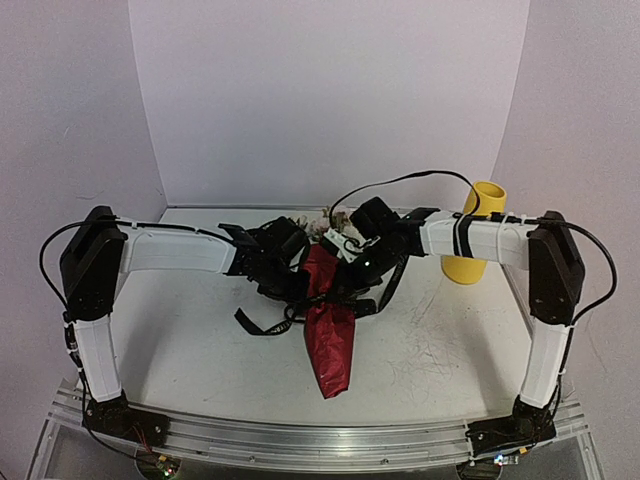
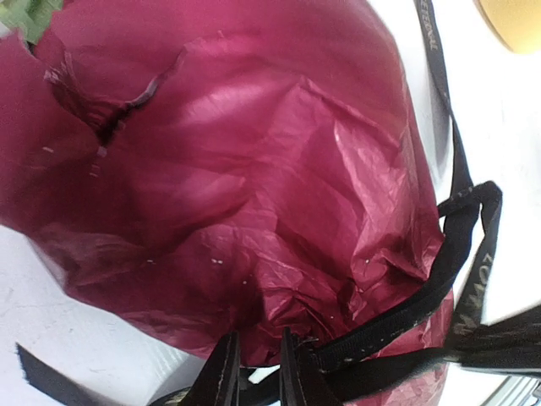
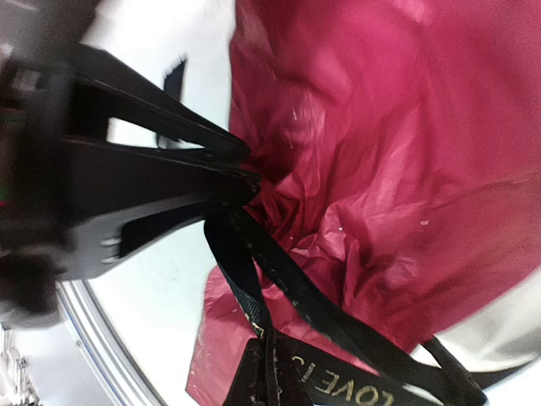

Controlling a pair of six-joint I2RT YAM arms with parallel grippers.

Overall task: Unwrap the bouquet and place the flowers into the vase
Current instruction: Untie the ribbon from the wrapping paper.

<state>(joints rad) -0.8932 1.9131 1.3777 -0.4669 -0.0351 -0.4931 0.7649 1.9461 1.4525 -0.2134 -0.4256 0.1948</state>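
The bouquet (image 1: 330, 335) lies mid-table, its dark red crinkled wrap (image 2: 254, 169) pointing toward me. Pale flowers (image 1: 328, 220) peek out at its far end, mostly hidden by both arms. A green leaf (image 2: 25, 17) shows at the wrap's mouth. My left gripper (image 2: 258, 372) is shut on the black ribbon near the tie. My right gripper (image 3: 270, 376) is shut on the black ribbon (image 3: 296, 296), which runs taut to the wrap's neck. A loose ribbon end (image 1: 255, 325) trails on the table. The mustard-yellow vase (image 1: 478, 240) stands upright at the right, behind my right arm.
The white table (image 1: 430, 350) is enclosed by pale walls at the back and sides. An aluminium rail (image 1: 330, 440) runs along the near edge between the arm bases. The vase's rim (image 2: 516, 21) shows at the top right of the left wrist view.
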